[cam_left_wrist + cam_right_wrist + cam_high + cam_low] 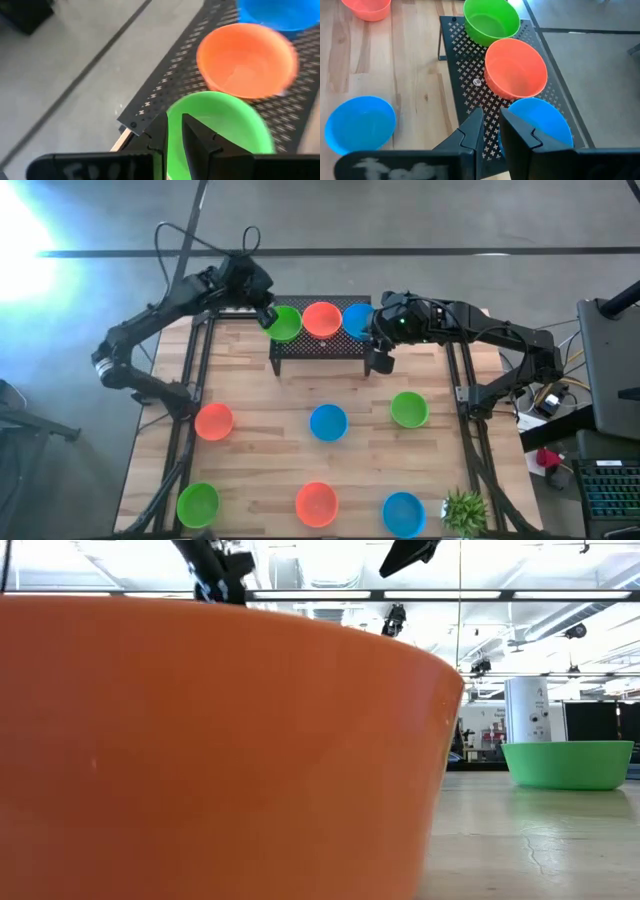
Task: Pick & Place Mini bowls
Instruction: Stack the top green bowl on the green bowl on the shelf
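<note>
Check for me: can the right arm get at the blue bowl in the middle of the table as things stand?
Probably yes. The right tool hangs by the black rack, and the blue bowl sits alone on bare wood below it, nothing between them.

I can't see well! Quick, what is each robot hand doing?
Left hand: empty, by the green bowl's rim.
Right hand: empty, by the blue bowl's rim.

Bright overhead lighting — glare upper left, left wrist view blurred.
</note>
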### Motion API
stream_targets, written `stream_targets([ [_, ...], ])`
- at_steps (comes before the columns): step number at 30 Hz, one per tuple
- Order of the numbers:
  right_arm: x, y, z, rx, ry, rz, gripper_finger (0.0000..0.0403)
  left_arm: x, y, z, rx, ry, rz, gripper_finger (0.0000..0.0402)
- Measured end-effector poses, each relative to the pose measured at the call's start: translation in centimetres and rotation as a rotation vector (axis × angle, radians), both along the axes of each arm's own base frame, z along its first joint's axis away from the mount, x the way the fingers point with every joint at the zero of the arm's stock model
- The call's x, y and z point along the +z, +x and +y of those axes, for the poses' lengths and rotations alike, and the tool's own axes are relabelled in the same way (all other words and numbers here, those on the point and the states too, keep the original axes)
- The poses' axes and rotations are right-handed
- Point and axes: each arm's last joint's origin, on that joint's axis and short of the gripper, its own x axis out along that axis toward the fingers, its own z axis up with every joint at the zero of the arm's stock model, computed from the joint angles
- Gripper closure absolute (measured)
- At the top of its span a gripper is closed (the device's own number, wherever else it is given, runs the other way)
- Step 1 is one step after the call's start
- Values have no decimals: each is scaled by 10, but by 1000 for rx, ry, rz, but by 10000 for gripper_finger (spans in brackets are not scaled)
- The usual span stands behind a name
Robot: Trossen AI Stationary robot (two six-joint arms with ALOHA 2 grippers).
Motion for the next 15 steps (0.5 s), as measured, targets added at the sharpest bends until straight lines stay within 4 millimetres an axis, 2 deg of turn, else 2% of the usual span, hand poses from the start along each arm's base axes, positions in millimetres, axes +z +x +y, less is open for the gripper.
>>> stream_targets([
  [8,1,-6,14,6,42,14,346,8,-11,-68,-82,146,4,357],
  [15,-7,-14,32,-55,160,101,346,-6,-20,-123,-274,146,-41,386],
])
